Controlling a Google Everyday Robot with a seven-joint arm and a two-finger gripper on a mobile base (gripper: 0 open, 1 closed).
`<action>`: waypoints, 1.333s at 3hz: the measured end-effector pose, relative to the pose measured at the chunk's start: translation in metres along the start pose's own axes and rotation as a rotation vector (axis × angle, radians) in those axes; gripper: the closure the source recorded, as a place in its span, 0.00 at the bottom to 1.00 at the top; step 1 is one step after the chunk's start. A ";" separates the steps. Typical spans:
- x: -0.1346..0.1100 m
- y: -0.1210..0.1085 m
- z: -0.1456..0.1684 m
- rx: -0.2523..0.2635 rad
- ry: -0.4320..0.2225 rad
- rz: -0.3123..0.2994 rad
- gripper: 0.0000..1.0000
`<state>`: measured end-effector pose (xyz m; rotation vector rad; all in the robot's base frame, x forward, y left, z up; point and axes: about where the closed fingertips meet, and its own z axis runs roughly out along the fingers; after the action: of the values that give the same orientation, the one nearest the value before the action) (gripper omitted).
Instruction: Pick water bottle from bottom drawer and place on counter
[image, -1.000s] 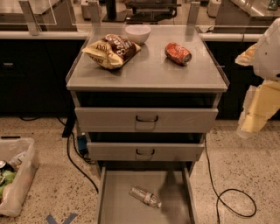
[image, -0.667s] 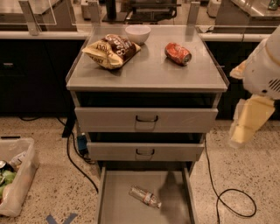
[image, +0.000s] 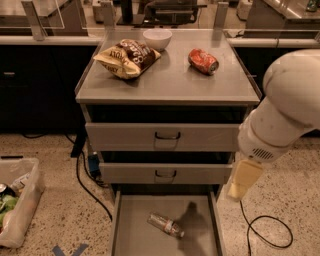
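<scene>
Water bottle (image: 165, 224) lying in open bottom drawer (image: 137, 215), gripper (image: 237, 187) above its right edge, grip state unclear.

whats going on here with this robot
A white robot arm's pale yellow gripper hangs at the right of the cabinet, above the open grey metal bottom drawer. The small clear plastic water bottle lies on its side in that drawer, untouched. The brushed steel counter holds a chip bag, white bowl and crushed red can.

Single high view down onto the near drawer cabinet (image: 200, 137) front, end effector (image: 244, 179) at right.
</scene>
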<state>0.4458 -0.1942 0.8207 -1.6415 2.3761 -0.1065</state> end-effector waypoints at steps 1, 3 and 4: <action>0.001 0.002 0.002 0.005 -0.001 0.002 0.00; 0.007 -0.012 -0.001 0.040 -0.083 0.013 0.00; 0.005 -0.016 0.051 0.005 -0.105 0.013 0.00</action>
<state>0.4711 -0.2008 0.7736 -1.5891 2.3057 -0.0225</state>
